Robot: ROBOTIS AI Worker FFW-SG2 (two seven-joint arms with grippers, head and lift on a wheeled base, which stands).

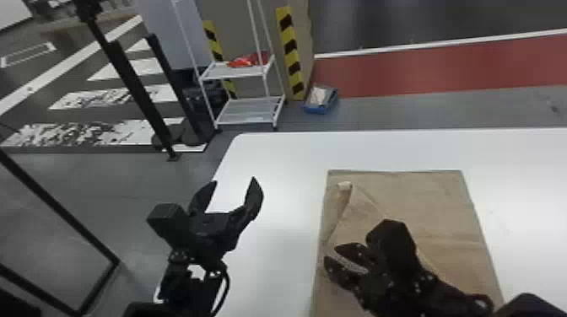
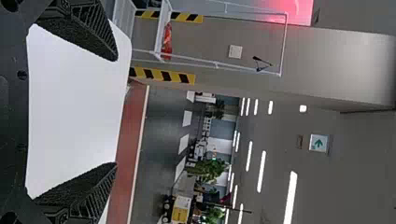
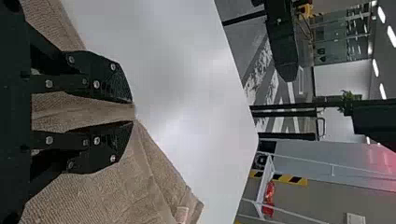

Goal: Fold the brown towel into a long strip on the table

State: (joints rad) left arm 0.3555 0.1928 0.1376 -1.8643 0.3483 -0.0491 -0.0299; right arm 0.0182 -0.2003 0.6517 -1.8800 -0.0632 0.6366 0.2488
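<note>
The brown fabric towel (image 1: pixel 443 210) lies spread on the white counter (image 1: pixel 278 156). The black right tool (image 1: pixel 331 253) is opening to let go of its left side, where a corner is folded over diagonally; next, move the tool clear. The black left tool (image 1: pixel 235 180) gapes wide.

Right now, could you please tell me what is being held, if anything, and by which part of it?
The right gripper is just letting go of the towel's left edge; the left gripper is empty.

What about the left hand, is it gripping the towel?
No, the left hand is open, left of the towel, with nothing between its fingers.
</note>
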